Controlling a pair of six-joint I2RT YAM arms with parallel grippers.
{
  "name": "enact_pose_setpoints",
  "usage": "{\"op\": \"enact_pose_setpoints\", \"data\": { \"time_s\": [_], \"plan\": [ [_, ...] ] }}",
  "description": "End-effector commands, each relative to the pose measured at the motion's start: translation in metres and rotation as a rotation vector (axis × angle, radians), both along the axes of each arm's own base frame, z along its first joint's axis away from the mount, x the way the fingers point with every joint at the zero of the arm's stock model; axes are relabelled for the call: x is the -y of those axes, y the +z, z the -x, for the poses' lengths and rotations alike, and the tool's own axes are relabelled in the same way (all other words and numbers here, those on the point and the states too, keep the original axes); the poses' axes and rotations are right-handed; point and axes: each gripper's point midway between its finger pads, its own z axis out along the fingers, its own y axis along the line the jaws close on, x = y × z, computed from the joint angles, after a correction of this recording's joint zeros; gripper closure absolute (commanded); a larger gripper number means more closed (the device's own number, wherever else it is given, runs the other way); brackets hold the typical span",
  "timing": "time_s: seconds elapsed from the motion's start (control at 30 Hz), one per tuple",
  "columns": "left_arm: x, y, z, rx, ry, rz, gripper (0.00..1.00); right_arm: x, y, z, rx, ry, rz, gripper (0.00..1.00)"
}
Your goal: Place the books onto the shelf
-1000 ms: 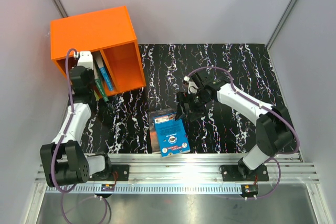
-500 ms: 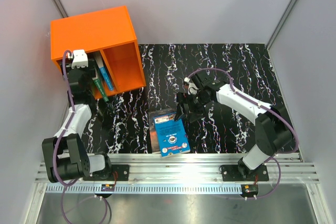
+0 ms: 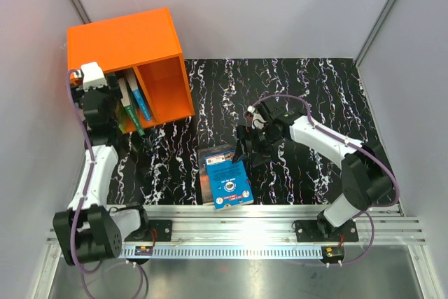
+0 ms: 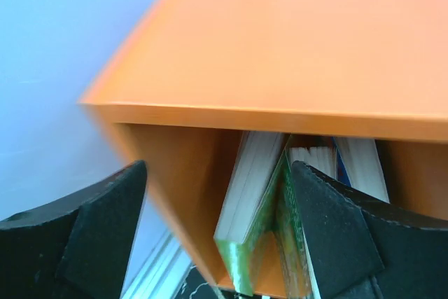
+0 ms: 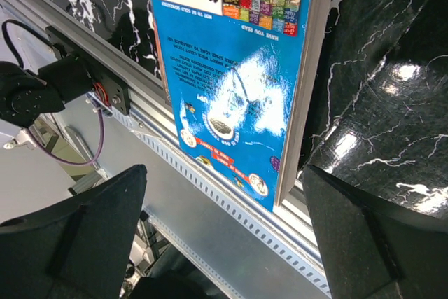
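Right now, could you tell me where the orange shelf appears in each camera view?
Top external: the shelf sits in the upper left.
Left wrist: the shelf fills the upper frame, its left compartment open below.
Right wrist: not in it.
Shared landmark: the green book standing in the left compartment, which the left wrist also shows at bottom centre.
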Motion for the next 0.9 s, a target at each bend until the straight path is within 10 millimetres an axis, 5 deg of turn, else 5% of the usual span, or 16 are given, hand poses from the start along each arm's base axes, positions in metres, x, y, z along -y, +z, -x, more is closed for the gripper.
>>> {"op": "enact_pose_setpoints", "data": {
  "time_s": [0.0,0.2,0.23,0.3,0.37,0.4,0.73,0.87],
  "plan": [
    [-0.018,0.044,0.045,0.123,0.166,0.101,0.13,-0.009,0.019,-0.006,0.054,-0.011,-0.08,0.01],
    [-0.013,0.028,0.087,0.078,0.224,0.216,0.18,-0.012,0.02,-0.009,0.063,-0.021,-0.103,0.01],
    [-0.008,0.019,0.102,0.057,0.241,0.286,0.6,-0.012,0.018,-0.01,0.069,-0.022,-0.103,0.02],
    [-0.003,0.016,0.11,0.046,0.234,0.307,0.68,-0.011,0.017,-0.009,0.069,-0.027,-0.103,0.02],
    [0.008,0.008,0.112,0.043,0.19,0.371,0.96,-0.01,0.016,-0.007,0.065,-0.029,-0.102,0.02],
    [0.014,0.009,0.117,0.075,0.172,0.419,1.0,-0.009,0.015,-0.005,0.065,-0.03,-0.102,0.02],
    [0.076,-0.111,0.099,-0.196,-0.055,0.675,1.0,0.004,0.006,0.016,0.056,-0.06,-0.104,0.03],
    [0.083,-0.135,0.086,-0.264,-0.052,0.719,1.0,0.009,0.005,0.023,0.061,-0.054,-0.111,0.03]
  ]
}}
